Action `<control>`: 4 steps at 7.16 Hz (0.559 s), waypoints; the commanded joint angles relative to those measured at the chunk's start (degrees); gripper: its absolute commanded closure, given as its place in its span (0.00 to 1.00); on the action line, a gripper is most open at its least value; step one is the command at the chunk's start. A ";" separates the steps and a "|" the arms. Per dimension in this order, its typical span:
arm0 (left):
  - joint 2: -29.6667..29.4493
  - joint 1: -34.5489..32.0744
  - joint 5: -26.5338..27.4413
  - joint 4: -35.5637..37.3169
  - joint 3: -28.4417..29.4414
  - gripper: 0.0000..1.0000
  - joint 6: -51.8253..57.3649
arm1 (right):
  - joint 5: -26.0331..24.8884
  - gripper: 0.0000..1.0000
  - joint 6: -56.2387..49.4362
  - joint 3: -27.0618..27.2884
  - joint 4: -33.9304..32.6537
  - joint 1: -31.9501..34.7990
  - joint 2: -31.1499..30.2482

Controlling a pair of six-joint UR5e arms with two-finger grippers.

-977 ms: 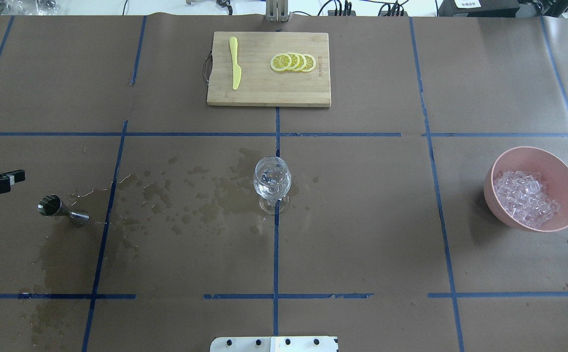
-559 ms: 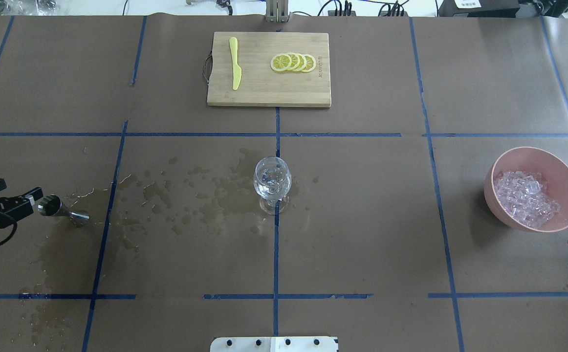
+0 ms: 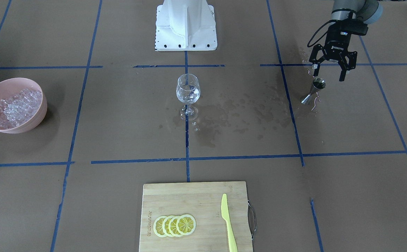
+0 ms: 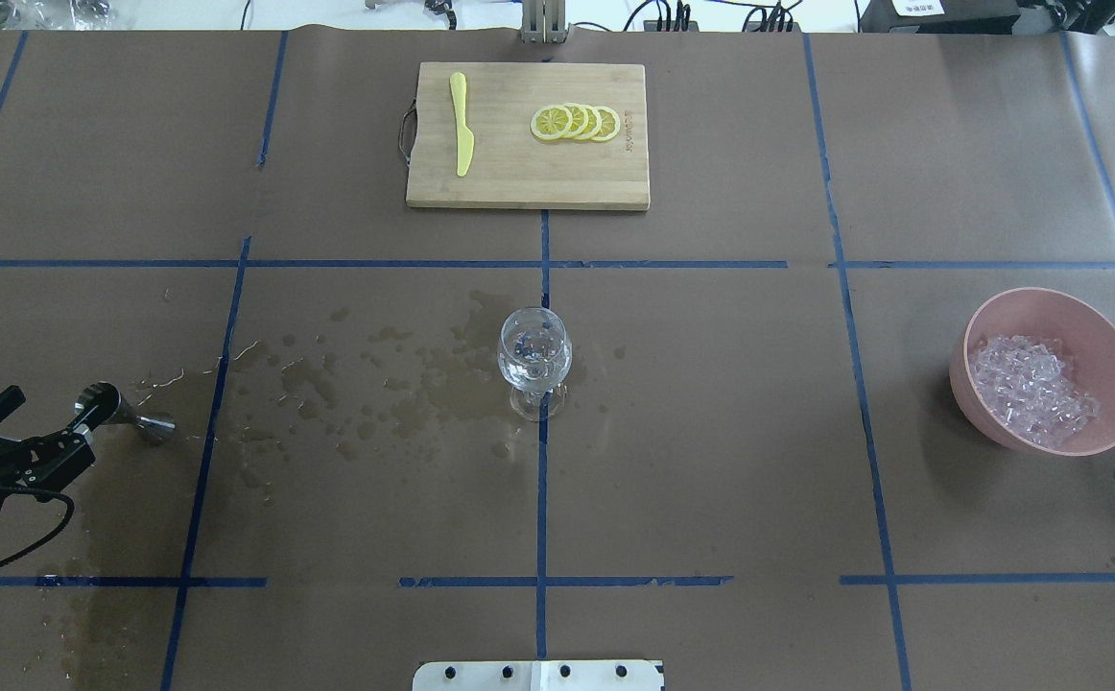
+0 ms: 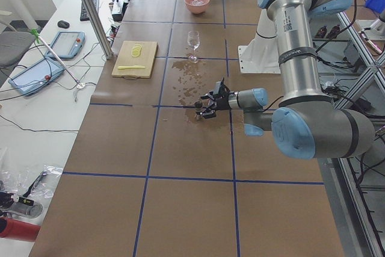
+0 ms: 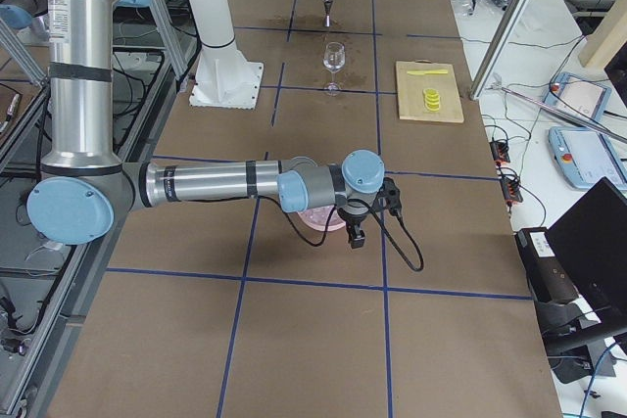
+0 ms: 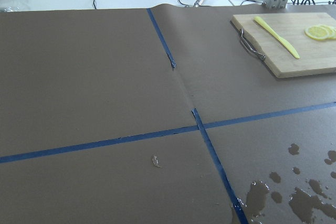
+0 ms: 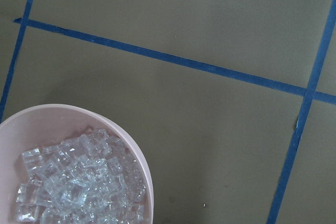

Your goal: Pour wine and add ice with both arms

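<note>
A steel jigger [image 4: 123, 411] stands upright at the table's left, at the right in the front view [image 3: 314, 91]. My left gripper [image 4: 51, 416] [image 3: 329, 74] is open, its fingertips just beside and above the jigger's cup, gripping nothing. A clear stemmed wine glass [image 4: 533, 353] [image 3: 188, 91] stands at the centre; I cannot make out wine in its clear contents. Ice [image 4: 1032, 389] [image 8: 79, 182] fills a pink bowl [image 4: 962, 372] [image 8: 143, 167] at the right. My right gripper [image 6: 355, 238] hangs over that bowl in the exterior right view only; it is open.
Wet stains [image 4: 404, 384] spread over the brown paper between jigger and glass. A bamboo cutting board [image 4: 519, 182] at the far side carries lemon slices [image 4: 577, 123] and a yellow knife [image 4: 462, 125]. The white base block [image 3: 186, 24] sits at the near edge.
My left gripper has come in from the table's left edge, toward the robot and rightward, and now reaches the jigger. Jigger, glass and bowl have not moved.
</note>
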 commanded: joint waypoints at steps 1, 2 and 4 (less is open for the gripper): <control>-1.25 2.73 4.35 -0.12 1.96 0.01 -0.63 | 0.00 0.00 0.01 0.12 0.00 -0.02 0.00; -2.04 2.74 4.87 -0.12 1.96 0.01 -0.63 | 0.00 0.00 0.01 0.13 0.00 -0.02 0.00; -3.53 3.26 5.67 -0.12 3.36 0.01 -0.63 | 0.00 0.00 0.01 0.04 0.00 -0.11 0.00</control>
